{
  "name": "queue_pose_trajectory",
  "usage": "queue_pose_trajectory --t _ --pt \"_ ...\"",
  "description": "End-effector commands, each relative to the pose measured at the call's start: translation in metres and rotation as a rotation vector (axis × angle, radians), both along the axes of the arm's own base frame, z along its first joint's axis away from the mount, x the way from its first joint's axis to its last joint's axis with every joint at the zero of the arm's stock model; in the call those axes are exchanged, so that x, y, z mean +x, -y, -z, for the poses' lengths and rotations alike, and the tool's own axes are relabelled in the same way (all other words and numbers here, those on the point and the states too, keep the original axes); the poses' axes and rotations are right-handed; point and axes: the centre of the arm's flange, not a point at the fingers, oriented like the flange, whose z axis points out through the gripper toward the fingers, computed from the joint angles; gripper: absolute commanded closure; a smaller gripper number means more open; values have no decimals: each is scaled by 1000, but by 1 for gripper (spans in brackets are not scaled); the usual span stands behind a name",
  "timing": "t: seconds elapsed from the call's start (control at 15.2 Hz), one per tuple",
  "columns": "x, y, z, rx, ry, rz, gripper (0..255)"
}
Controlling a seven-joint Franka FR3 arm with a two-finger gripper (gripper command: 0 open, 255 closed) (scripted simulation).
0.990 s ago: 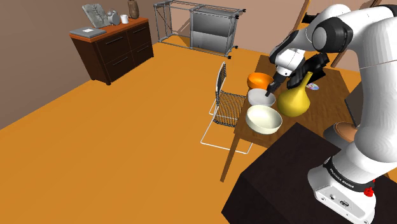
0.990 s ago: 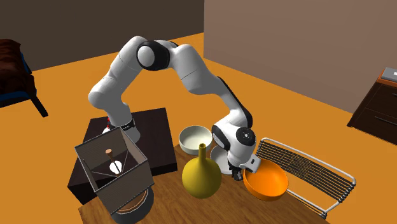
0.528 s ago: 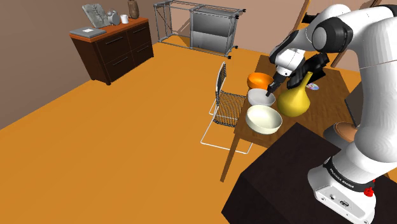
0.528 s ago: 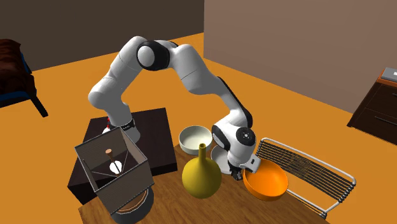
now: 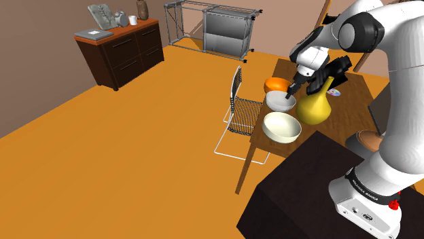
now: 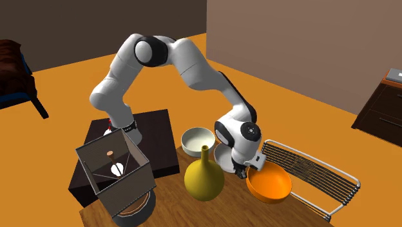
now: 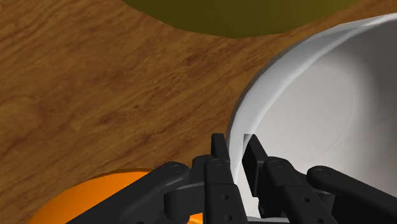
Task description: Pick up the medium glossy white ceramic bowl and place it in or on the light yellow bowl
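Your gripper [image 7: 236, 149] pinches the white bowl [image 7: 318, 95] by its rim, at the table's [image 7: 95, 95] chair-side edge between the orange bowl [image 5: 275, 85] and the light yellow bowl [image 5: 281, 127]. Such a one-sided hold may let it tilt or slip — and the vase [image 5: 314, 108] stands close.

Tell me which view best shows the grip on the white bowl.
Wrist view: the gripper clasps the rim of the white bowl. Shoulder view shows it from afar; in the second exterior view the arm hides the contact.
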Motion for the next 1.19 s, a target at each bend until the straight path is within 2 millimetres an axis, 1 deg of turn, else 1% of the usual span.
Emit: queue_pose_trajectory --t 0.0,1.12 --pt "-1 0 -11 0 0 0 255" --pt "-1 0 -101 0 0 0 255"
